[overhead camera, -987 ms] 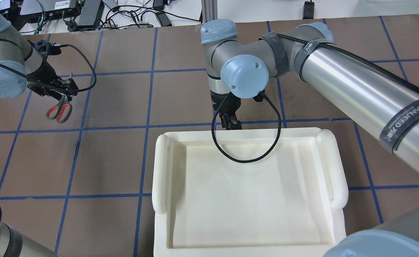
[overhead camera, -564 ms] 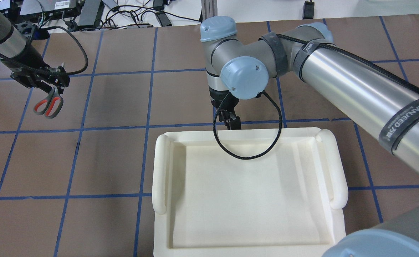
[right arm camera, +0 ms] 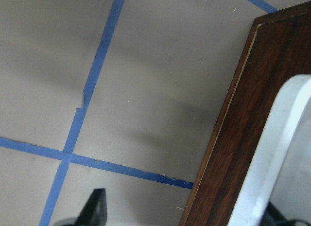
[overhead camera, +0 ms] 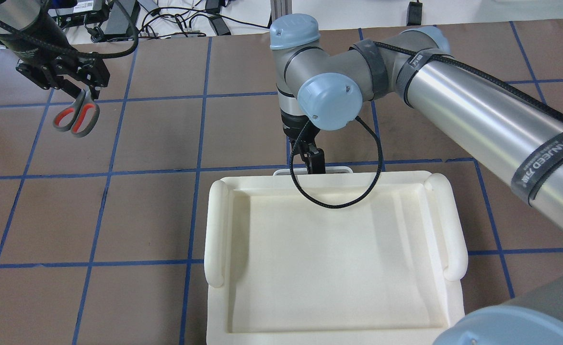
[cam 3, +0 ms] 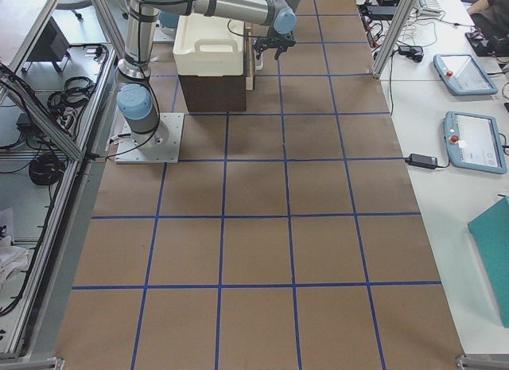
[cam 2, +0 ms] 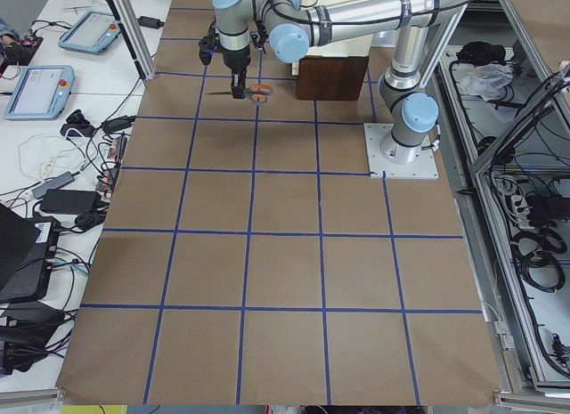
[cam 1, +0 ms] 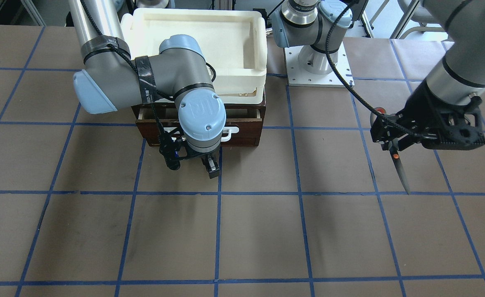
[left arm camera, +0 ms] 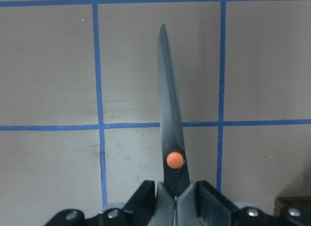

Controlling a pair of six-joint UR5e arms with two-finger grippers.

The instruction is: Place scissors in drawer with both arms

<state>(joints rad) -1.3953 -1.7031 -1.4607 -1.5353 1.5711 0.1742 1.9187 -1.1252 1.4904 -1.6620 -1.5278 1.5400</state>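
My left gripper (overhead camera: 81, 87) is shut on the scissors (overhead camera: 76, 115) at the pivot and holds them above the table, far left of the drawer. The grey-and-red handles point toward the robot. The dark blades (left arm camera: 170, 114) point away, and they also show in the front view (cam 1: 402, 175). My right gripper (overhead camera: 312, 160) is at the drawer's white bar handle (overhead camera: 339, 168). In the right wrist view its fingers (right arm camera: 97, 206) stand wide apart, with the handle (right arm camera: 272, 163) by the right one. The dark brown drawer (cam 1: 246, 134) stands slightly open.
A white foam tray (overhead camera: 218, 230) sits on top of the drawer cabinet and hides the drawer from above. Brown paper with blue tape lines covers the table (cam 1: 267, 239). The left arm's base plate (cam 1: 316, 66) is beside the cabinet.
My left gripper has lifted and carried the scissors further from the robot. My right gripper moved slightly away from the robot, and the white handle now shows past the tray's edge.
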